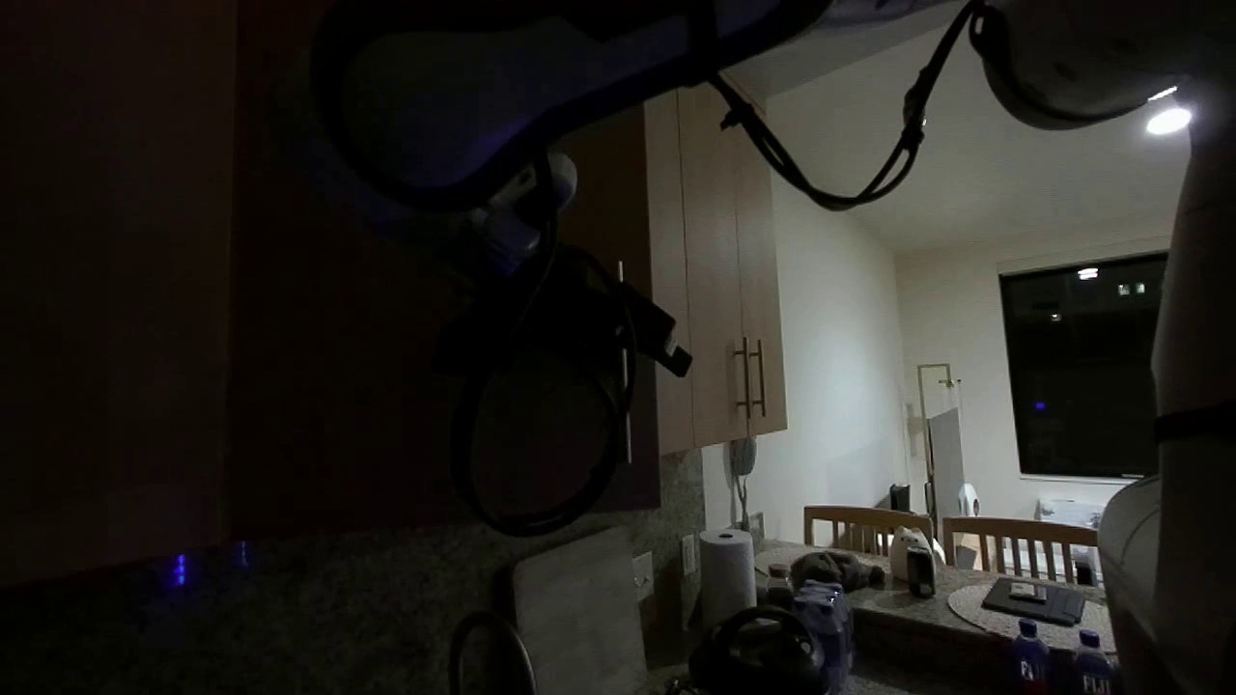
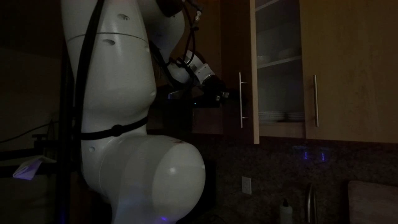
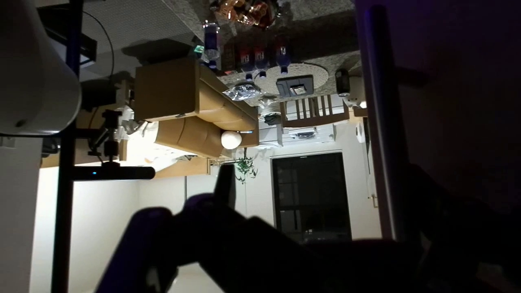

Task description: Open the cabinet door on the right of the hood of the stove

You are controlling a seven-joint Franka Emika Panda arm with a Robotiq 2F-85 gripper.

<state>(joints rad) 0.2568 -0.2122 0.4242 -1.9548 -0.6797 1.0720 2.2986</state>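
In an exterior view, the cabinet door (image 2: 235,60) stands swung out, shelves (image 2: 279,62) showing at its three o'clock. My hand (image 2: 228,95), jaws apart, sits at nine o'clock of the handle (image 2: 240,107). I judge the pull well along; next I'd nudge it wider, then back clear.

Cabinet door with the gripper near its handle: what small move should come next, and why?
Probably center the open gripper on the handle: in the wrist view, one finger stands apart from it and the other is lost in shadow. The cabinet door is only partly open, plates showing inside.
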